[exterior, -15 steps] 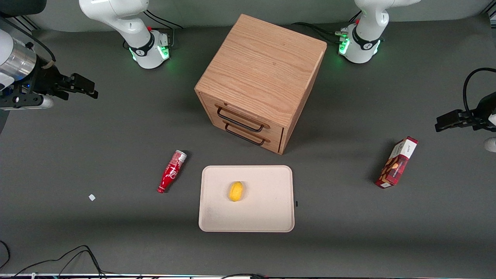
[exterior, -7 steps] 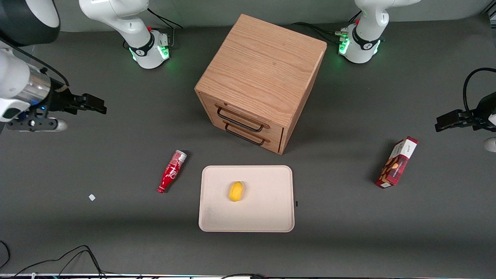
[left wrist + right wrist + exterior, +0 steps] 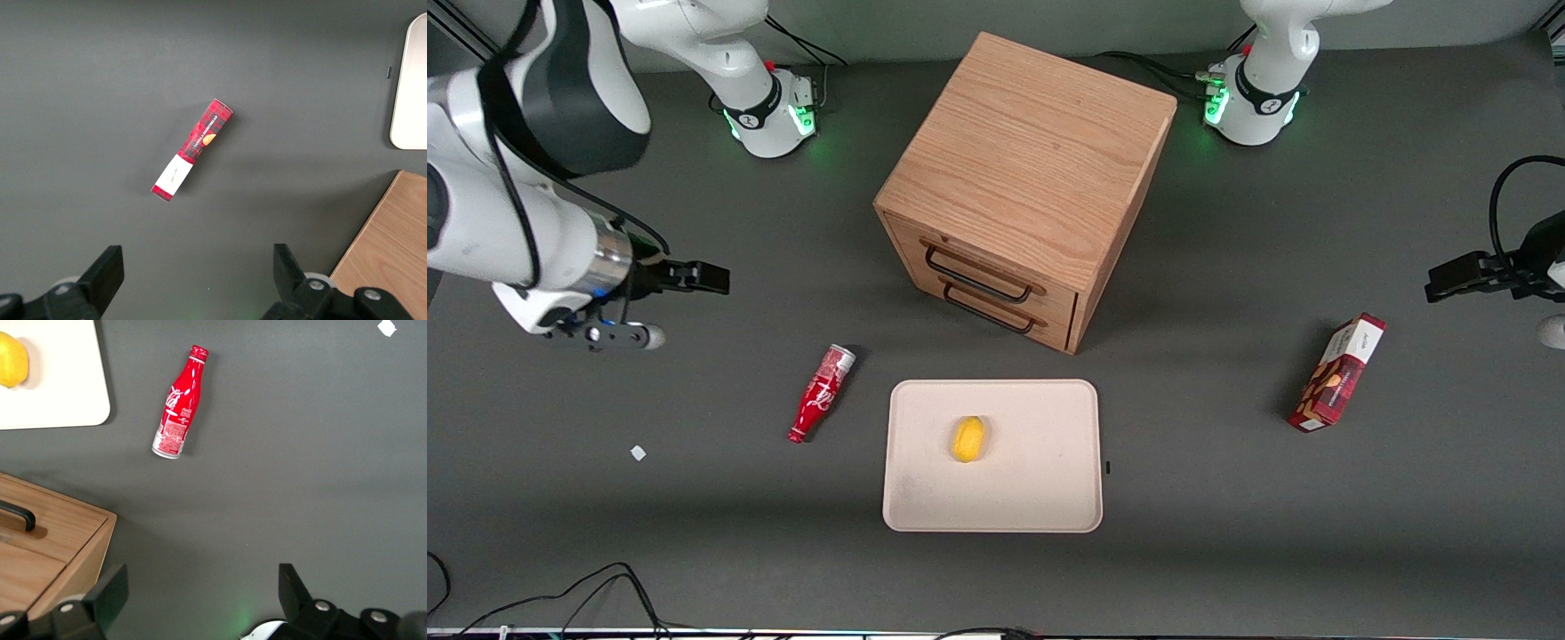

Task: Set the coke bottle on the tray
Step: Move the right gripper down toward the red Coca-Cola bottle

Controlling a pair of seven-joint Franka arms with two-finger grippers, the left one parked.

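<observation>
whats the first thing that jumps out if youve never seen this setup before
Probably the wooden drawer cabinet, the biggest thing, mid-table. Nearer the front camera, the cream tray holds a lemon, and the red coke bottle lies on its side on the table beside the tray, apart from it. The gripper hangs open above the table toward the working arm's end, holding nothing.

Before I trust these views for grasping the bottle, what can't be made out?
- Pincer: the right wrist view's edge cuts off its body; open, above the table, apart from the bottle.
- Bottle fine print: too small to read.
- Drawers: contents hidden, fronts closed.
- Tray: mostly cut off in the right wrist view.
</observation>
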